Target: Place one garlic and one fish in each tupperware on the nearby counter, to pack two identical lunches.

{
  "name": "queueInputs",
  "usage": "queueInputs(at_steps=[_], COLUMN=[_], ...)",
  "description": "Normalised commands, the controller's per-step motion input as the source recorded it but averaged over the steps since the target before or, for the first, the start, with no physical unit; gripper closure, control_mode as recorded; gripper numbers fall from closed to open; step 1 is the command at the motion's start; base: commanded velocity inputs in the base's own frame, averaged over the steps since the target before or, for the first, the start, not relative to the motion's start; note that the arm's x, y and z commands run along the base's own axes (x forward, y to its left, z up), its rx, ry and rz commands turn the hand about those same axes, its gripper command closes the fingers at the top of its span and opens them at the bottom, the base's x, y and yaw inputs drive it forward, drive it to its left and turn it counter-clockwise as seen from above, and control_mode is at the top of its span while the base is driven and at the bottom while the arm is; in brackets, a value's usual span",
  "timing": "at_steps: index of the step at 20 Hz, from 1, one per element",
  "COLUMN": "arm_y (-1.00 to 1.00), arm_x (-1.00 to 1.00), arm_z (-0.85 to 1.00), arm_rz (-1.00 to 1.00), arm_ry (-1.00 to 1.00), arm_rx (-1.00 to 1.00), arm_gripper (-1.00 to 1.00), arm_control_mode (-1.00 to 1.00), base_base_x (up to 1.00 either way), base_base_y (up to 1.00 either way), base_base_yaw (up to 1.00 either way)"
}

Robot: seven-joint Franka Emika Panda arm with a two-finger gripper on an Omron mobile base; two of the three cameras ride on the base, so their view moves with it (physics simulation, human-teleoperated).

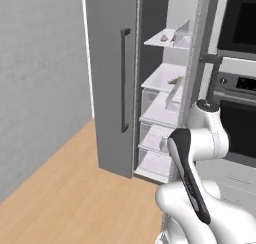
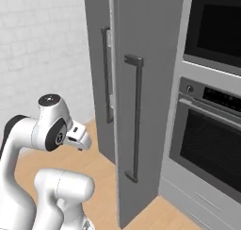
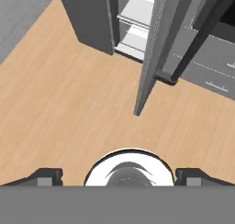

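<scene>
both base views face the open fridge [image 1: 165,88] from either side, hand view apparently aimed floorward

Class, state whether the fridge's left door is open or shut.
Shut: it is the right door that is swung outward, exposing white shelves and drawers inside.

No text, label, brand or number can be read anywhere.
</scene>
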Motion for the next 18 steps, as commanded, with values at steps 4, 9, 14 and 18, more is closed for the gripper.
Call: queueInputs(at_steps=[4, 9, 14, 18], arm_y=[0.00, 0.00, 0.00, 0.00], arm_x=[0.00, 0.00, 0.00, 0.00], arm_z=[0.00, 0.00, 0.00, 0.00], arm_rz=[0.00, 0.00, 0.00, 0.00], arm_ry=[0.00, 0.00, 0.00, 0.00], arm_rx=[0.00, 0.00, 0.00, 0.00], arm_gripper=[-1.00, -1.00, -1.00, -1.00], arm_control_mode=[1.00, 1.00, 1.00, 1.00], base_base_x=[0.82, 1.00, 0.99, 0.84], base_base_y=[0.91, 0.84, 0.58, 0.47], base_base_yaw=[-0.33, -0.47, -0.68, -0.64])
